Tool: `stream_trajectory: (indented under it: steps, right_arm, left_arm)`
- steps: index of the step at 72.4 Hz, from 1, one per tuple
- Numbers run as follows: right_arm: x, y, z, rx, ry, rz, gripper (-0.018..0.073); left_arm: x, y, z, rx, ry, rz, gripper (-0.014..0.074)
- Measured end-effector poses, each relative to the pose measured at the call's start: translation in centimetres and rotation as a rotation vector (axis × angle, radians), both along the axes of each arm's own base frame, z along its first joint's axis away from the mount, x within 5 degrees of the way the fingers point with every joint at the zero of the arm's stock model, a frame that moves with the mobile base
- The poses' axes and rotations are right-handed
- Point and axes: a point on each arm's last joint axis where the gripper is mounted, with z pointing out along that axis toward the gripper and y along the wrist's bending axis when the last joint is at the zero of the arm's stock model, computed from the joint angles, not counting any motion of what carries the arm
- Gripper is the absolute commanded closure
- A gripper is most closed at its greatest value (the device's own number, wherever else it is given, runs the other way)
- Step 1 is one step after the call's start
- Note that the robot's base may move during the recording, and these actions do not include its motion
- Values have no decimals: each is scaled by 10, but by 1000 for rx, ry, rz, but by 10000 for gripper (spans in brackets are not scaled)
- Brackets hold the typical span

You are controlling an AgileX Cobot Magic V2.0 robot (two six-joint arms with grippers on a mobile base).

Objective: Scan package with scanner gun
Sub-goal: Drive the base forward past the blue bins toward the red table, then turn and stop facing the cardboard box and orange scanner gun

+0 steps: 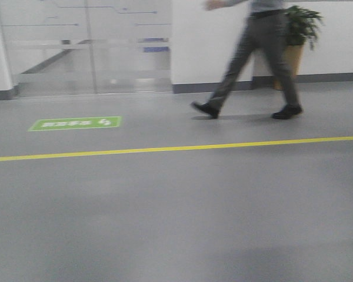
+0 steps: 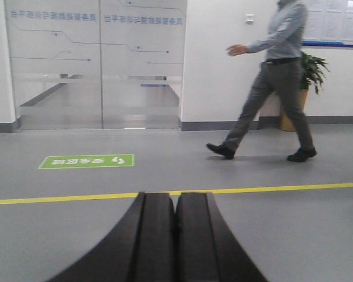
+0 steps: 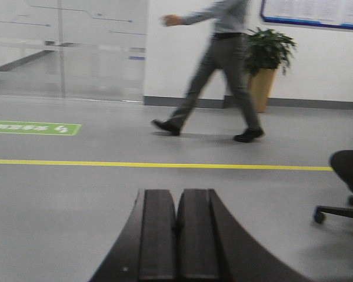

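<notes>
The package and the scanner gun are out of view in all three views. My left gripper (image 2: 176, 197) is shut, its black fingers pressed together with nothing between them, pointing out over bare grey floor. My right gripper (image 3: 177, 192) is likewise shut and empty, held level above the floor. Neither gripper shows in the front view.
A person (image 1: 256, 59) walks across the far floor toward the left. A yellow floor line (image 1: 176, 148) runs across, with a green floor sign (image 1: 75, 123) beyond it. Glass doors (image 1: 88, 47), a potted plant (image 1: 299, 29) and an office chair base (image 3: 347, 194) are nearby.
</notes>
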Motion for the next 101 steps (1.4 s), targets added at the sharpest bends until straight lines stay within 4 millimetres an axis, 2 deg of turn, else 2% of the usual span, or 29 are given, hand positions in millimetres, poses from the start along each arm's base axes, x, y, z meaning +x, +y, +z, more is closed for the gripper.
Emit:
stream_trajectory:
  steps: [101]
  right_arm:
    - [0,0,0,0,0,0,721]
  left_arm:
    - [0,0,0,0,0,0,708]
